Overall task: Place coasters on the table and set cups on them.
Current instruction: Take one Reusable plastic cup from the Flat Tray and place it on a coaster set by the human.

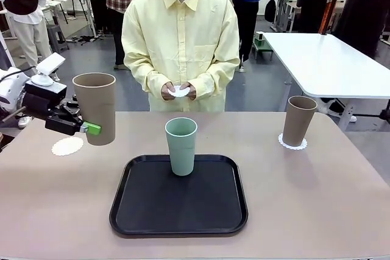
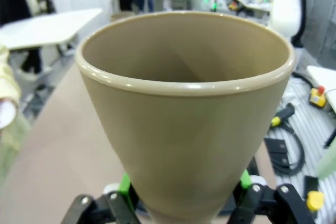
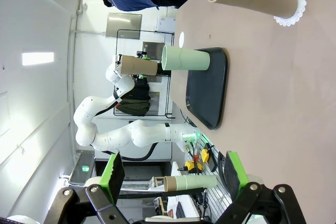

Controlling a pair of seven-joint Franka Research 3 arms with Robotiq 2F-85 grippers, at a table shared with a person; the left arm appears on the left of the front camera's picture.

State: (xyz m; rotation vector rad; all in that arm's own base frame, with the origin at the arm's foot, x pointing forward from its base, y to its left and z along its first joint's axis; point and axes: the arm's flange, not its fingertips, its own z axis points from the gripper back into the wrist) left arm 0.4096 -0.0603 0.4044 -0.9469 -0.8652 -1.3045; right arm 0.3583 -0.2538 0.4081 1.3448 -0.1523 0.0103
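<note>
Cups first: one taupe cup (image 1: 94,108) hung clear of the table (image 1: 317,199) at my left. The left gripper (image 1: 91,128) pinched it low on its wall, green pads pressed to either side. Just beside and below its base lay a bare coaster (image 1: 67,146), flat on the table and not yet under the cup.

I judged the step in hand to be setting this cup onto that coaster. As I read it, the next move called for a short shift until the base stood centred over the disc. After that, a straight descent with the cup upright, and release only once it rested. The thin lacy disc could slide if the base caught its edge.

Farther off, the other taupe cup (image 1: 300,120) stood on the right-hand coaster (image 1: 292,144). The mint cup (image 1: 181,145) waited on the black tray (image 1: 134,211). The person's hands (image 1: 167,92) held a small white thing (image 1: 180,91), probably the last coaster. The right gripper (image 3: 173,174) stood spread with nothing between its fingers.
</note>
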